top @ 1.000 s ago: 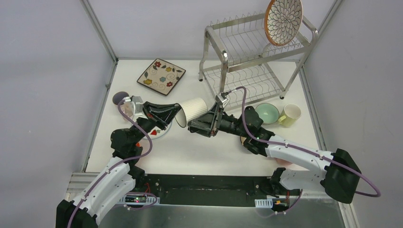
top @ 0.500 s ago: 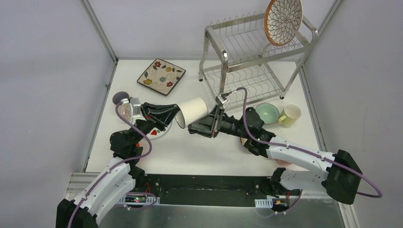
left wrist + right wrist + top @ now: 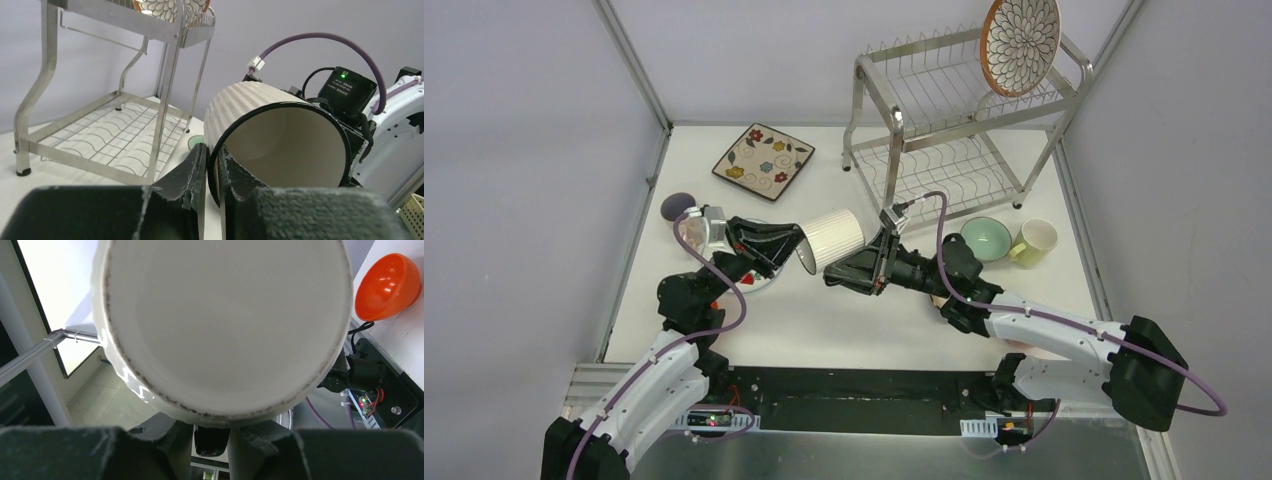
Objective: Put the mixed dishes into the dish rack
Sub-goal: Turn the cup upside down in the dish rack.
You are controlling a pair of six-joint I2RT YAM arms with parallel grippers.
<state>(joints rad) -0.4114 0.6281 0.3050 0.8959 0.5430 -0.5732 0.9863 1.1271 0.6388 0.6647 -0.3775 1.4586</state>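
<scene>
A ribbed white cup (image 3: 832, 238) hangs on its side above the table between both arms. My left gripper (image 3: 799, 245) is starting to open on its dark rim, one finger inside and one outside, as the left wrist view shows at the gripper (image 3: 212, 155) and cup (image 3: 280, 145). My right gripper (image 3: 842, 270) sits against the cup's base end. In the right wrist view the cup's base (image 3: 225, 325) fills the frame and the right gripper (image 3: 212, 427) has its fingers close together under the base's lower edge. Whether they grip is unclear. The dish rack (image 3: 864, 95) stands at the back with a round petal-pattern plate (image 3: 1021, 42) on its top tier.
A square floral plate (image 3: 763, 161) lies at the back left. A mint bowl (image 3: 986, 238) and a pale cup (image 3: 1036, 241) sit in front of the rack. A white plate (image 3: 759, 275) lies under the left arm, a dark purple-grey object (image 3: 677, 206) at the left edge. An orange bowl (image 3: 387, 287) shows in the right wrist view.
The right gripper's jaws have narrowed at the cup's base. Cup and both grippers have shifted slightly to the right. The left gripper's hold on the rim is starting to loosen.
</scene>
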